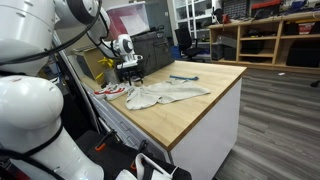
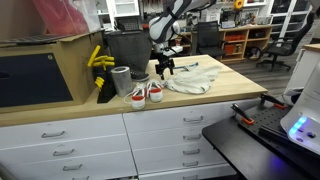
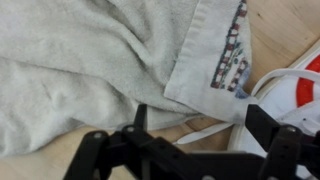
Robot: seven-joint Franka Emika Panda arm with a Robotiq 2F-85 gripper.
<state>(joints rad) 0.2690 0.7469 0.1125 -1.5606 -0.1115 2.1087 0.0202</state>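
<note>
My gripper is open and empty, hovering just above the wooden table. It shows in both exterior views. Below it lies a crumpled light grey cloth with a patterned band along one edge, also seen in both exterior views. A white shoelace lies between my fingers. It belongs to a red and white shoe at the right edge of the wrist view. A pair of these shoes sits beside the cloth, also seen at the table's edge.
A grey metal cup and a yellow object stand near the shoes. A dark box stands at the back of the wooden table. A blue tool lies further along. Drawers are under the top.
</note>
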